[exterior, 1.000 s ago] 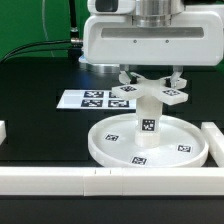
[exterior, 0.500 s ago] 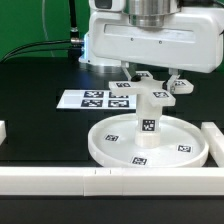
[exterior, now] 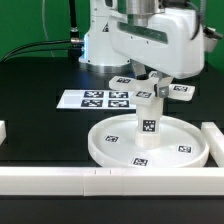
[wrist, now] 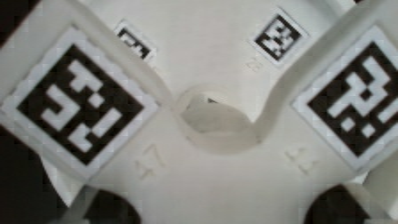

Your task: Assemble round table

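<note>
The large rimmed round disc (exterior: 105,150) lies on the black table near the front rail. The short post (exterior: 148,120) stands upright on its central hub. The cross-shaped foot (exterior: 152,90) sits on top of the post, its tagged arms spread out. My gripper (exterior: 152,80) comes down from above and is shut on the foot's middle. In the wrist view the foot (wrist: 196,120) fills the picture, with a rounded notch between its tagged arms. My gripper (wrist: 222,205) holds its middle, and dark fingertips (wrist: 107,207) show at either side.
The marker board (exterior: 90,99) lies behind the disc toward the exterior view's left. A long white rail (exterior: 90,181) runs along the front. A rail piece (exterior: 212,140) stands at the right and a short one (exterior: 3,132) at the left edge.
My wrist has turned about its vertical axis over the post. The foot's arms have swung round with it. The disc and post have stayed in place.
</note>
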